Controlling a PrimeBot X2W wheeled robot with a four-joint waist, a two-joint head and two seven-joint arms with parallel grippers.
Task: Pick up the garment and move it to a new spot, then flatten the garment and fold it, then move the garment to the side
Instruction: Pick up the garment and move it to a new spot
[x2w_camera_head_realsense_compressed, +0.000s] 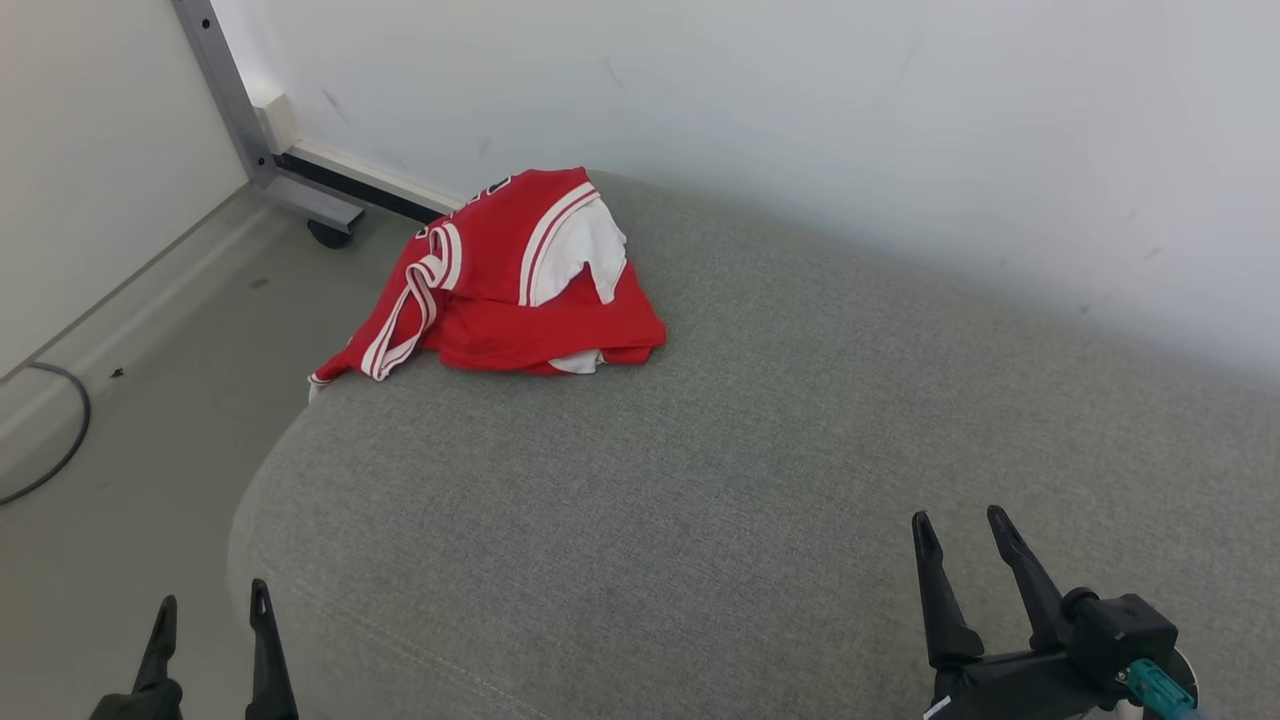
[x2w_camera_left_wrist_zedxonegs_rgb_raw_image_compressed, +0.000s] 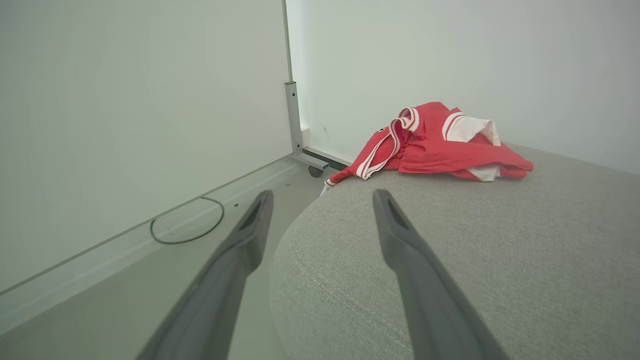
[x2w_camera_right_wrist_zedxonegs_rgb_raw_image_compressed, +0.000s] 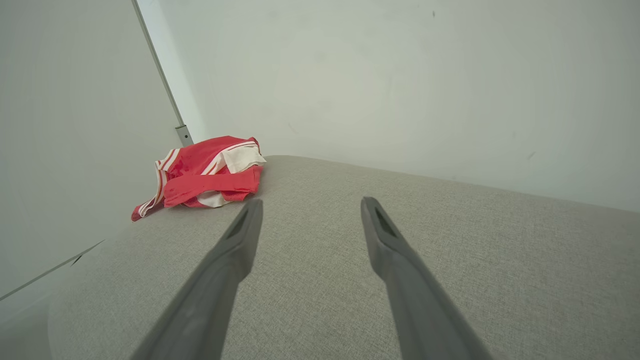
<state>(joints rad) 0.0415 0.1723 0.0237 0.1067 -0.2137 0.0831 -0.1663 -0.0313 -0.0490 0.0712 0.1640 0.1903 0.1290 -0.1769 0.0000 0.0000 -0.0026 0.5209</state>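
Near the camera, the left gripper (x2w_camera_head_realsense_compressed: 213, 597) and right gripper (x2w_camera_head_realsense_compressed: 960, 518) hang with fingers spread wide, both empty, at the near side of a grey cushion (x2w_camera_head_realsense_compressed: 700, 470). The crumpled red-and-white garment (x2w_camera_head_realsense_compressed: 500, 285) lies well beyond them, at the far left corner by the wall (x2w_camera_head_realsense_compressed: 850, 110).

Red garment (x2w_camera_head_realsense_compressed: 510, 280) bunched at the far left edge of the grey cushion (x2w_camera_head_realsense_compressed: 750, 450), left gripper (x2w_camera_head_realsense_compressed: 214, 595) and right gripper (x2w_camera_head_realsense_compressed: 958, 517) empty, jaws apart.

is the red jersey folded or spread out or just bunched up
Bunched up. The red jersey lies in a crumpled heap at the far left corner of the grey cushion, white lining showing, one striped strap trailing over the edge.
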